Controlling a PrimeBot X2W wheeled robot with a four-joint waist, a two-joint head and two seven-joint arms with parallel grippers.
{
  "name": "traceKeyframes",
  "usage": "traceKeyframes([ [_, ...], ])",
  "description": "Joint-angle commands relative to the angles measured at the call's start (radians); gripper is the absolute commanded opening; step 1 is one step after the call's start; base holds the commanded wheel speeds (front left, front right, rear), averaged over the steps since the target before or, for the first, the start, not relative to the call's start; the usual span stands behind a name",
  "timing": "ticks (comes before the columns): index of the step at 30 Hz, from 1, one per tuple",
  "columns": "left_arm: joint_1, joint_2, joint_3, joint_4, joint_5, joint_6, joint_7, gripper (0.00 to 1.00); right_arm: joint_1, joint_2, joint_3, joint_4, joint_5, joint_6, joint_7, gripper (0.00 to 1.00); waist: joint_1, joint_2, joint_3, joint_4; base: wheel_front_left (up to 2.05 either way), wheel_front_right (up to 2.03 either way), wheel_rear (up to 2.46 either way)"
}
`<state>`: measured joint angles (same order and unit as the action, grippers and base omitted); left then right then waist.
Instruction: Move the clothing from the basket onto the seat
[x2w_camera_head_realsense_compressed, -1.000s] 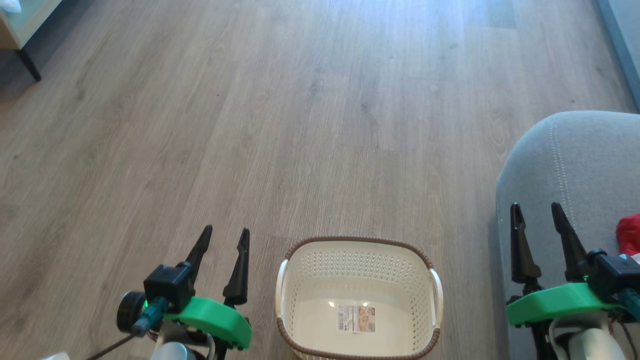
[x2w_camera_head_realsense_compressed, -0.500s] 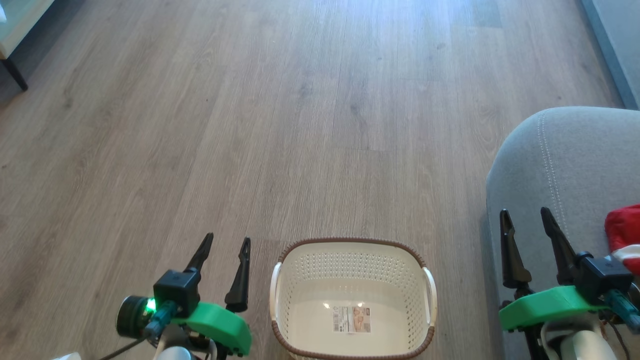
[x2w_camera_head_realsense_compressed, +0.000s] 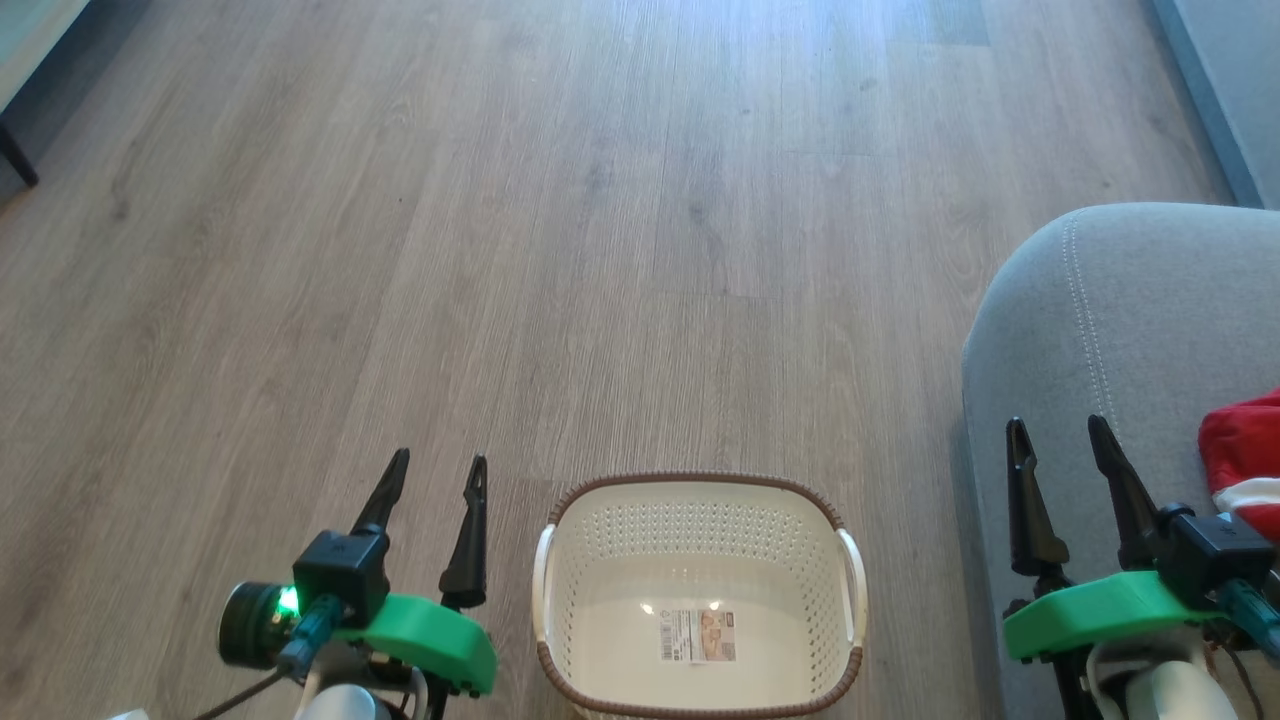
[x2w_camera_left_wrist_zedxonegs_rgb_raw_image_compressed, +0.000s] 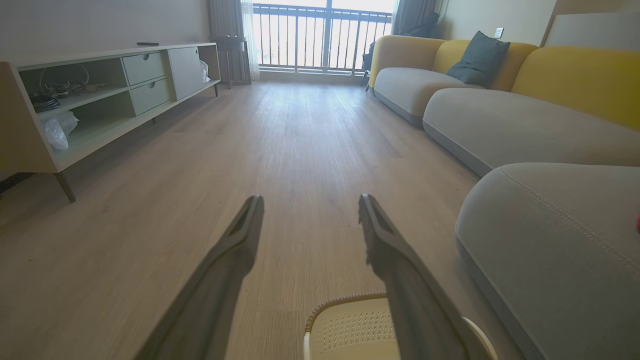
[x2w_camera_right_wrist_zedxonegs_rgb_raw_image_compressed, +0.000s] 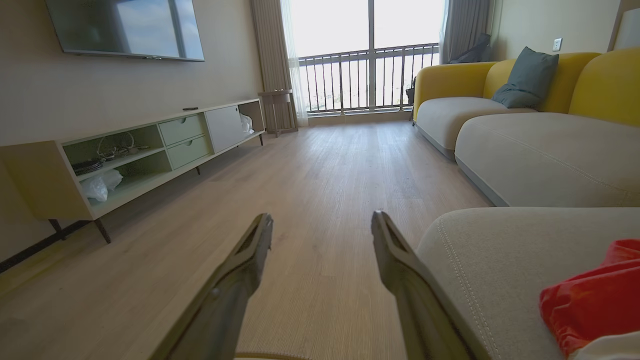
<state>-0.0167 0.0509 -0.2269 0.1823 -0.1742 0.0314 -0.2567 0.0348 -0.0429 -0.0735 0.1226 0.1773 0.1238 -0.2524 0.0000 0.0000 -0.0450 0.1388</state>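
1. On the wood-plank floor (x2w_camera_head_realsense_compressed: 600, 250) between our two arms stands the basket (x2w_camera_head_realsense_compressed: 690, 478), its long axis running left to right across the head view. Its near edge lies just above the bottom of that view.
2. We see nothing in the basket but the sticker label (x2w_camera_head_realsense_compressed: 697, 636) on its smooth cream bottom. The walls are perforated, the rim (x2w_camera_head_realsense_compressed: 846, 668) is brown with a woven look, and a white handle (x2w_camera_head_realsense_compressed: 853, 580) curves at each short end.
3. The clothing (x2w_camera_head_realsense_compressed: 1240, 450) lies on the seat (x2w_camera_head_realsense_compressed: 1130, 320), at the far right of the head view. It is a rumpled, soft red heap with a band of white trim, and part of it runs out of view.
4. Our right gripper (x2w_camera_head_realsense_compressed: 1057, 425) hangs over the seat's near edge, its fingers spread apart and holding nothing. The clothing is just beside it, to the right of its wrist, so this arm is much the nearer one.
5. Our left gripper (x2w_camera_head_realsense_compressed: 438, 460) hovers over the floor just left of the basket, fingers likewise parted and empty.
6. The seat is grey woven upholstery with a rounded corner and a line of pale stitching (x2w_camera_head_realsense_compressed: 1085, 310) running away from us.
7. We judge the transfer still to be done as far as these views show. The next move would fall to the right arm, reaching rightward over the cushion.
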Motion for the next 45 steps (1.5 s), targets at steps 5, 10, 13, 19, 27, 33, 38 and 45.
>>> traceKeyframes([
  [5, -0.026, -0.001, 0.041, -0.037, -0.013, 0.014, -0.005, 1.00, -0.024, -0.007, 0.017, -0.029, 0.012, 0.007, -0.009, 1.00, 0.0000, 0.0000, 0.000, -0.003, 0.00, 0.00, 0.00],
  [10, -0.029, -0.001, 0.038, -0.034, -0.018, 0.009, -0.005, 1.00, -0.026, -0.007, 0.016, -0.031, 0.008, 0.007, -0.009, 1.00, 0.0000, 0.0000, 0.001, -0.004, 0.00, 0.00, 0.00],
  [13, -0.025, -0.001, 0.049, -0.035, -0.076, 0.014, -0.005, 1.00, -0.025, -0.007, 0.018, -0.030, -0.001, 0.007, -0.009, 1.00, 0.0000, 0.0000, 0.000, -0.005, 0.00, 0.00, 0.00],
  [19, -0.026, -0.001, 0.049, -0.024, -0.074, 0.008, -0.005, 1.00, -0.024, -0.007, 0.017, -0.032, -0.001, 0.007, -0.009, 1.00, 0.0000, 0.0000, -0.001, -0.006, 0.00, 0.00, 0.00],
  [27, -0.028, -0.001, 0.046, -0.024, -0.059, 0.005, -0.005, 1.00, -0.023, -0.007, 0.017, -0.033, -0.004, 0.007, -0.009, 1.00, 0.0000, 0.0000, 0.001, -0.006, 0.00, 0.00, 0.00],
  [33, -0.027, -0.001, 0.043, -0.021, -0.068, -0.008, -0.005, 1.00, -0.022, -0.007, 0.016, -0.034, -0.005, 0.007, -0.009, 1.00, 0.0000, 0.0000, 0.002, -0.006, 0.00, 0.00, 0.00],
  [38, -0.027, -0.001, 0.046, -0.023, -0.081, -0.010, -0.005, 0.00, -0.025, -0.007, 0.016, -0.032, 0.005, 0.007, -0.009, 0.00, 0.0000, 0.0000, 0.002, -0.007, 0.00, 0.00, 0.00],
  [45, 0.018, 0.001, 0.009, 0.061, -0.117, -0.011, 0.008, 0.00, 0.004, 0.004, -0.006, 0.062, 0.037, -0.001, 0.014, 0.00, 0.0000, 0.0000, 0.003, -0.011, 0.00, 0.00, 0.00],
])
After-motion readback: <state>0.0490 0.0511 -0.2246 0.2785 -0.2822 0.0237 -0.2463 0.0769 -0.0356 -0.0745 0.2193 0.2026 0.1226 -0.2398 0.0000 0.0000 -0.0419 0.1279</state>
